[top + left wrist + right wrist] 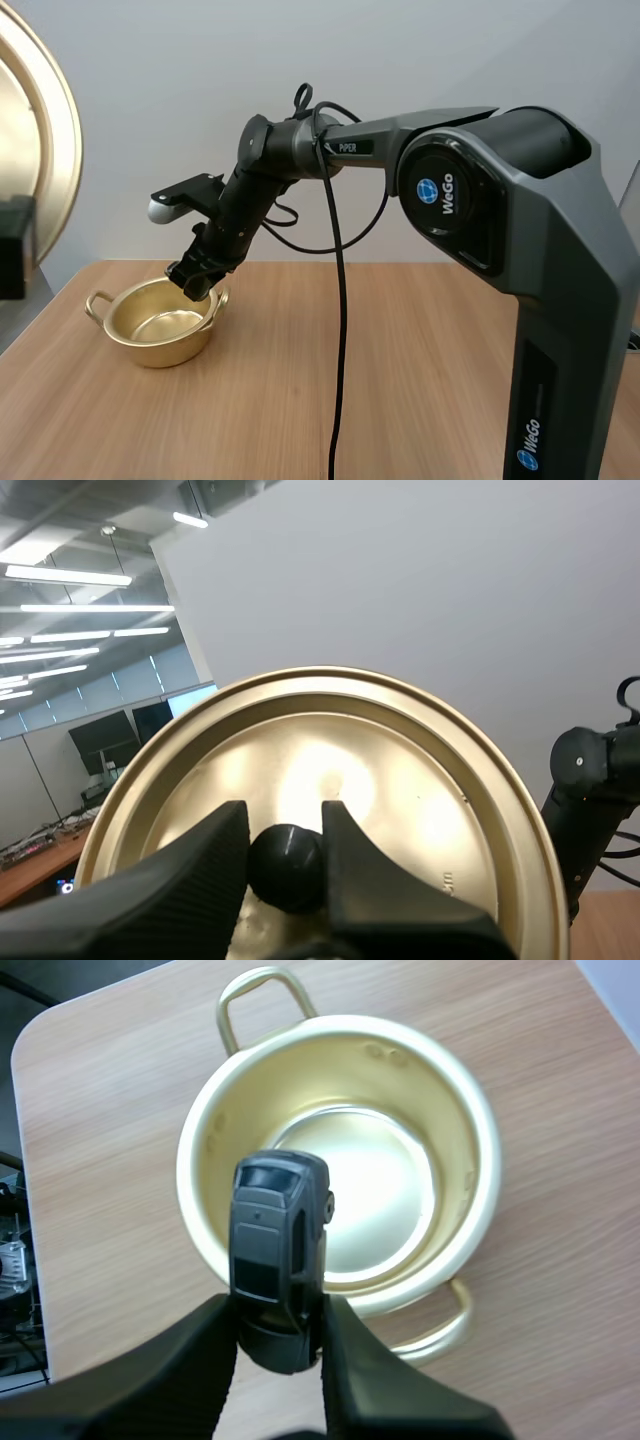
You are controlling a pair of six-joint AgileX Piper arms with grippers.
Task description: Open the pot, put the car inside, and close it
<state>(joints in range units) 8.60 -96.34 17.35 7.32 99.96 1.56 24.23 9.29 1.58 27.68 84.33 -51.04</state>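
Black and small, the car (275,1260) is pinched at 1 end between the 2 fingers of my right gripper (278,1310), hanging over the inside of the open pot (420,1080). Released here, it should drop into the pot. My left gripper (284,820) has its fingers closed on the round knob (287,868) of the lid (420,780), raised well apart from the pot; a slack pinch on that knob could let the lid swing or drop. Smooth, level, pale wood grain makes up the bench, with a plain light wall (150,90) behind it.
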